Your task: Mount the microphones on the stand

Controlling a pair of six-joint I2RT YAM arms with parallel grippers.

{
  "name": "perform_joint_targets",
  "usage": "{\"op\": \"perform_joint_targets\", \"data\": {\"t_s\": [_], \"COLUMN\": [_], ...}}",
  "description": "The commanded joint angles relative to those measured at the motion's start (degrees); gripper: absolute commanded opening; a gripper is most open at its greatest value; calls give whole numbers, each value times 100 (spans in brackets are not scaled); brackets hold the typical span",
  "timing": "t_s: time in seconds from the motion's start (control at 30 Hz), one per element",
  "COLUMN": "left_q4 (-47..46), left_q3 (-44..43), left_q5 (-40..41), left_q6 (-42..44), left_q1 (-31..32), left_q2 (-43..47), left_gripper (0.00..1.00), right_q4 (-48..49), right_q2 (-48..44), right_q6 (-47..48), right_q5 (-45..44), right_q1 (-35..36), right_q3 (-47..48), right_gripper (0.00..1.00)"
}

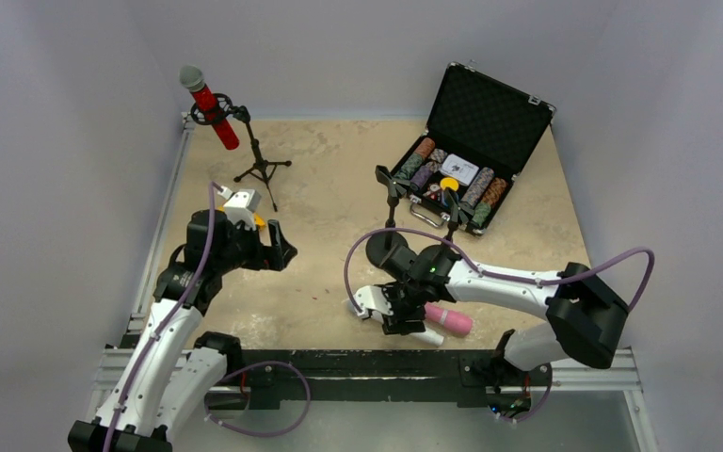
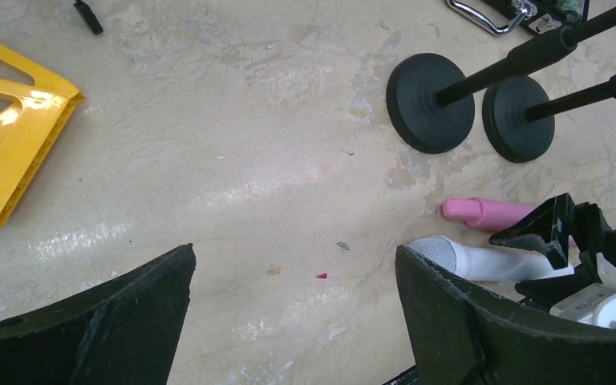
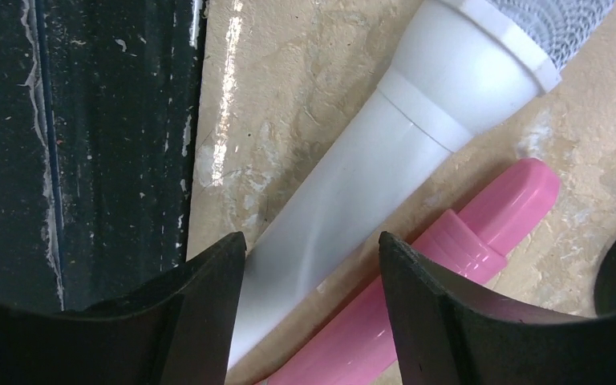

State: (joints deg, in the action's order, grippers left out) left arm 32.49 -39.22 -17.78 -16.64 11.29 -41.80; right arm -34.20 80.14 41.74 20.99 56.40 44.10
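Observation:
The glittery red microphone (image 1: 209, 111) with its grey mesh head sits clipped in the tripod stand (image 1: 260, 168) at the back left. The white microphone (image 3: 385, 152) and the pink microphone (image 3: 457, 257) lie side by side on the table near the front edge. My right gripper (image 3: 313, 249) is open just above them, its fingers either side of the white handle. From above, my right gripper (image 1: 393, 316) covers most of the white microphone, and the pink microphone (image 1: 450, 320) shows beside it. My left gripper (image 2: 293, 273) is open and empty above bare table, left of both microphones (image 2: 481, 261).
Two round-base stands (image 1: 391, 212) (image 1: 452, 218) stand mid-table, their bases (image 2: 431, 103) (image 2: 518, 119) just behind the lying microphones. An open black case of poker chips (image 1: 475, 160) is at the back right. A yellow plastic piece (image 2: 8, 160) lies at the left. The black front rail (image 3: 88, 144) borders the table.

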Motion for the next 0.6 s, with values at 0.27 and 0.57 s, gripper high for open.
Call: {"op": "perform_joint_targets", "data": {"t_s": [0.27, 0.57], "left_q4": [65, 37], "left_q3": [-217, -168], "left_q5": [865, 1232], "left_q6": [168, 170], "left_q1": [-83, -94], "left_q2": [525, 1018], "left_gripper": [99, 99], "right_q4": [265, 168], "right_q2": [533, 995], "right_q6": [-325, -541], "right_q5": [-454, -505], "right_q1": [270, 389], "right_q3": [47, 381], "right_gripper": [57, 26]}}
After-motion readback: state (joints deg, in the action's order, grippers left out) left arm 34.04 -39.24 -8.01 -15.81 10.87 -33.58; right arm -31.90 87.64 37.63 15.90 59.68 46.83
